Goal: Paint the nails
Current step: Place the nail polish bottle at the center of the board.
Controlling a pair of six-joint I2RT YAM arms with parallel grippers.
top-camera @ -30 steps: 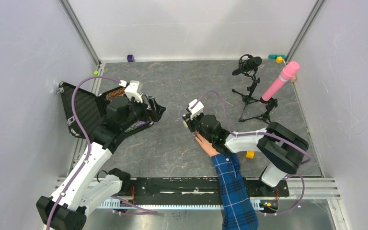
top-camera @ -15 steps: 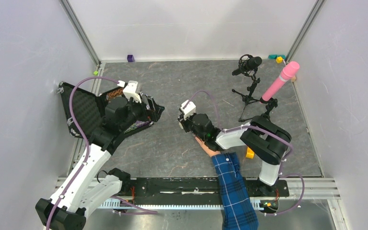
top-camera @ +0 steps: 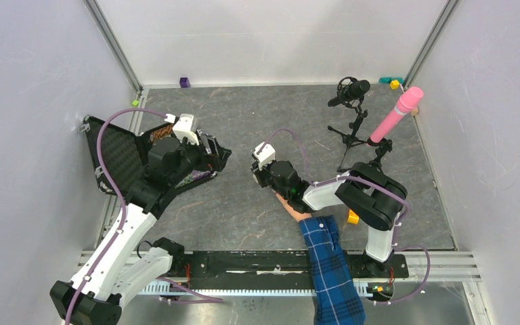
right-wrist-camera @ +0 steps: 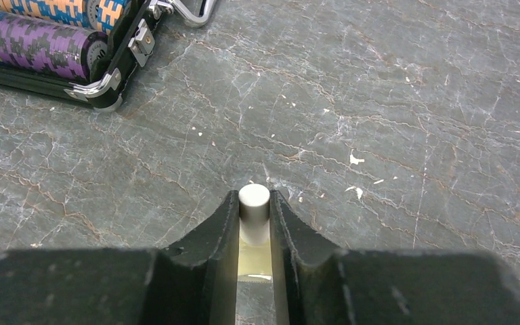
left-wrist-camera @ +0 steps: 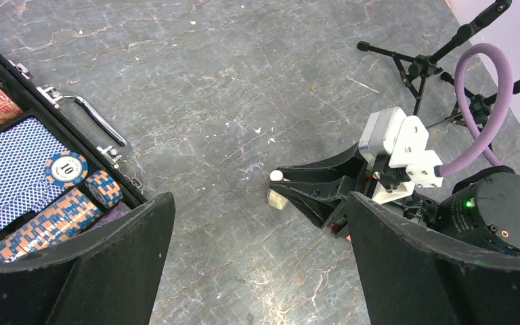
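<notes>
My right gripper (right-wrist-camera: 254, 200) is shut on the white cap (right-wrist-camera: 254, 198) of a small bottle. Its pale yellowish body (right-wrist-camera: 254, 257) shows between the fingers. From the left wrist view the cap (left-wrist-camera: 275, 175) and bottle body (left-wrist-camera: 277, 200) sit at the tips of the right gripper (left-wrist-camera: 291, 186), low over the table. A pale hand (top-camera: 290, 205) with a blue plaid sleeve (top-camera: 328, 264) lies under the right gripper (top-camera: 261, 177). The nails are hidden beneath it. My left gripper (top-camera: 213, 152) hangs open by the chip case, and between its wide jaws (left-wrist-camera: 258, 203) there is only bare table.
An open black case (top-camera: 118, 159) of poker chips (left-wrist-camera: 34, 176) lies at the left; its corner (right-wrist-camera: 95, 88) shows in the right wrist view. A microphone on a tripod (top-camera: 352, 91) and a pink cylinder on a stand (top-camera: 396, 115) are at the back right. A small yellow object (top-camera: 353, 218) lies by the right arm.
My right gripper has come down closer to the table, still round the bottle cap. My left gripper has barely moved.
</notes>
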